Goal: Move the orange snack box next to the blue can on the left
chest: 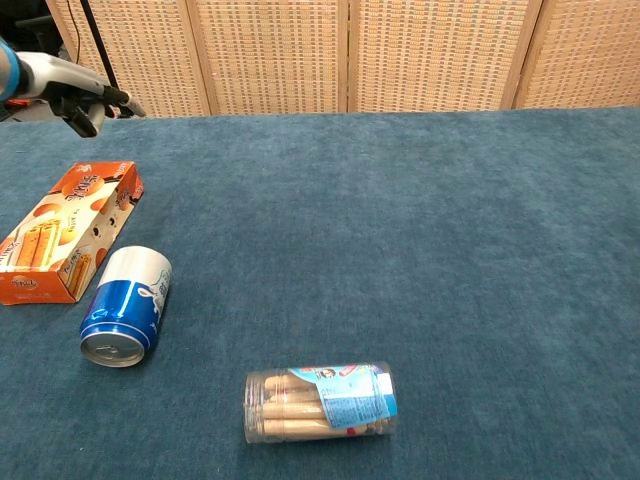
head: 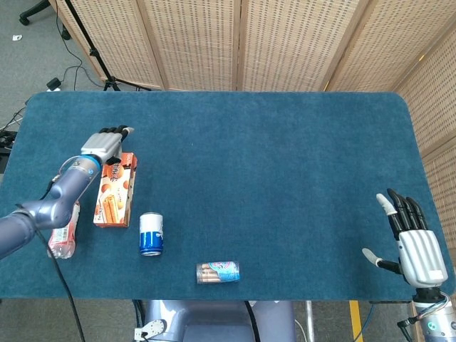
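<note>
The orange snack box (head: pixel 116 189) lies flat on the blue counter (head: pixel 271 164), its long side running away from the robot, just below and nearer the robot than the left hand (head: pixel 105 144). That hand hovers over the box's far end, fingers spread and slightly curled, holding nothing; in the chest view the left hand (chest: pixel 70 88) shows lifted clear above the box (chest: pixel 66 232) with open air between them. The blue can (head: pixel 150 233) lies on its side just beside the box's near right corner, its open top facing the robot; in the chest view the can (chest: pixel 125 306) sits very close to the box's near end, and whether they touch I cannot tell. Further from the left hand, toward the counter's near edge, a clear cylinder of wafer rolls (head: pixel 217 272) lies on its side. A plastic bottle (head: pixel 64 235) lies beneath the left forearm, to the left of the box. The right hand (head: pixel 413 239) hovers far off at the counter's right near corner, palm down, fingers apart and empty
</note>
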Controlling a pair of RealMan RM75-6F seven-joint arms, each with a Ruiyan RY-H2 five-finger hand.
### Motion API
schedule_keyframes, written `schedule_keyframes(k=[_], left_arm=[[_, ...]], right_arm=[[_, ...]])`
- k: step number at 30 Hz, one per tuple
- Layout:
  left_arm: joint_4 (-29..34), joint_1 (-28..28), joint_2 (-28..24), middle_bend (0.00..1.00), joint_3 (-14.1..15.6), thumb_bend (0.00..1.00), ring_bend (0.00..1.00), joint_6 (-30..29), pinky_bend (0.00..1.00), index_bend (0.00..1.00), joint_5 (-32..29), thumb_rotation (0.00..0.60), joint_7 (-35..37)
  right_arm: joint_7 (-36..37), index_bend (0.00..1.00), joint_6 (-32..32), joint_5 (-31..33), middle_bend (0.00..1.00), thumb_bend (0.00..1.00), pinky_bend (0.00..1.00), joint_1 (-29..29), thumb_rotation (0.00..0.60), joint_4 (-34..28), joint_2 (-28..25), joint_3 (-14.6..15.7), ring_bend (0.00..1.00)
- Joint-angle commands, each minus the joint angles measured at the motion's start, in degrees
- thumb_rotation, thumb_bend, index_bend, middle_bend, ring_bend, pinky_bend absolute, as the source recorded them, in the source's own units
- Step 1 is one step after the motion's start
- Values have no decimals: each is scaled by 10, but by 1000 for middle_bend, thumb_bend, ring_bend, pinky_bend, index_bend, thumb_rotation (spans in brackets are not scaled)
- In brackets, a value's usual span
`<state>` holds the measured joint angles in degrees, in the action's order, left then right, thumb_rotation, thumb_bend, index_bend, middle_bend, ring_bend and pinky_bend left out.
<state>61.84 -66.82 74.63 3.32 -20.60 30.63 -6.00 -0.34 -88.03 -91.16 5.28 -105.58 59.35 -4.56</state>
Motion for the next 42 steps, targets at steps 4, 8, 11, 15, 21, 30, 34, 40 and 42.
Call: schedule_keyframes(k=[4,8,11,15,21,30,34,40,42], left_arm=[[-41,-17,36,53,14,1000,9,54,48,94,-20,600,19],[-35,-16,32,119,21,1000,63,70,111,121,-14,600,31],[-24,-15,23,195,32,1000,121,72,165,160,-6,600,37],[-6,-13,11,245,43,1000,156,66,243,188,-1,600,46],[19,-13,-10,270,54,1000,167,69,278,190,1,600,66],[83,-9,-49,270,63,1000,167,50,285,190,28,600,76],[98,-10,-56,270,72,1000,167,50,285,190,34,600,75],[115,-7,-61,270,70,1000,167,57,285,190,52,600,81],[122,-6,-62,270,72,1000,167,54,285,190,62,600,77]], right_arm=[[-2,0,2,1,0,0,0,1,600,0,1,0,0],[-2,0,0,-1,0,0,0,0,600,-1,0,0,0],[-1,0,-2,-2,0,0,0,-1,600,-1,0,0,0],[0,0,-3,-6,0,0,0,-1,600,-2,-1,2,0],[2,0,-8,-11,0,0,0,-3,600,-3,-2,3,0],[5,0,-10,-14,0,0,0,-5,600,-4,-4,4,0],[6,0,-12,-16,0,0,0,-5,600,-5,-4,5,0],[6,0,-14,-18,0,0,0,-6,600,-5,-5,5,0],[6,0,-15,-19,0,0,0,-7,600,-6,-5,6,0]])
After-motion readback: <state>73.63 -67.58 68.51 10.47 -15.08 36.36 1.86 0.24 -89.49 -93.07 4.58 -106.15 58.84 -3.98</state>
